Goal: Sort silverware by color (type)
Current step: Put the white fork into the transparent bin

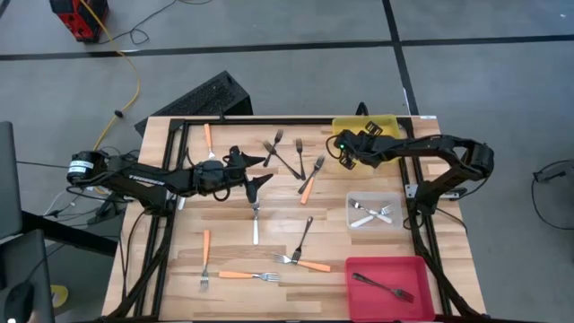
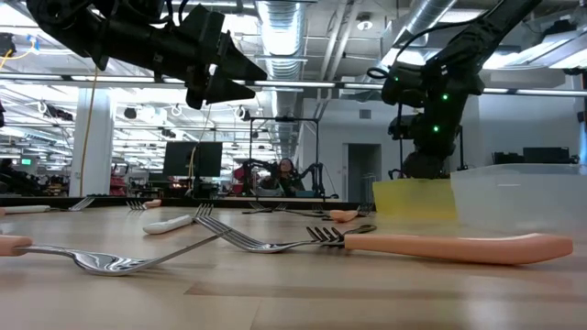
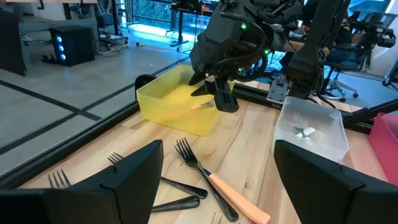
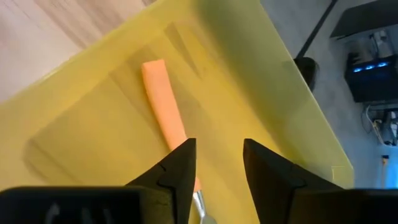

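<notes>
Right jaws [image 4: 217, 165] parted over orange-handled fork [image 4: 163, 99] in yellow bin [image 4: 267, 81]; left jaws [image 3: 217, 180] spread wide.

The right claw's fingers [image 4: 180, 171] hide part of the orange-handled fork's [image 4: 163, 102] handle.

An orange-handled fork [image 4: 163, 102] lies flat in the yellow bin [image 1: 395, 124] at the table's [image 1: 224, 238] far right corner. Dark forks [image 1: 285, 154] cross near the far edge, orange ones [image 1: 240, 274] sit along the near edge, pale forks [image 1: 372, 213] rest in the clear bin [image 1: 354, 199].
</notes>
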Controlling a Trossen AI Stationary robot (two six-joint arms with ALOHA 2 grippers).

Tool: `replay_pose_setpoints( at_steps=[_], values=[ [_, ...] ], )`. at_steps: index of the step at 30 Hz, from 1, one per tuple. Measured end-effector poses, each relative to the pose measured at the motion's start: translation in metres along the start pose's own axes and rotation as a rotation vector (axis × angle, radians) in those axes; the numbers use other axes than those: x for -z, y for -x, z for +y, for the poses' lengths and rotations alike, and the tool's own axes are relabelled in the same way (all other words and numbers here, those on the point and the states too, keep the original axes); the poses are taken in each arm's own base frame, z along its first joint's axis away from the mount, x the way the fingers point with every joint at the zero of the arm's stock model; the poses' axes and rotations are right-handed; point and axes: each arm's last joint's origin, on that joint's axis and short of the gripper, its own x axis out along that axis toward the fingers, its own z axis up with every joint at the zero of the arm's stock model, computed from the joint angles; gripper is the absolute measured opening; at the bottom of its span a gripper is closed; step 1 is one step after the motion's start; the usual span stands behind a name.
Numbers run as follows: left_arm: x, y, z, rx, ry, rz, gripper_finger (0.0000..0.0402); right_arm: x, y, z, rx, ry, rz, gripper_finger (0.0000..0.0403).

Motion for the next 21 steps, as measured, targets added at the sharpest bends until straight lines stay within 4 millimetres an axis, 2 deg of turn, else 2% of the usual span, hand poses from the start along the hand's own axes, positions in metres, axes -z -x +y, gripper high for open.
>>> replay_pose_setpoints(
  at_steps=[10,16,21],
  values=[
    [0.0,0.0,-0.001,0.046,0.021,0.009,0.029,-0.003,0.003,-0.002,-0.019,0.012,-0.021,0.0207],
    [0.0,0.0,-0.001,0.047,0.044,0.01,0.029,-0.015,0.023,-0.016,-0.07,-0.053,-0.115,0.0207],
    [0.001,0.0,-0.003,0.091,0.049,0.019,0.029,-0.018,0.045,-0.032,-0.148,-0.122,-0.223,0.0206]
  ],
)
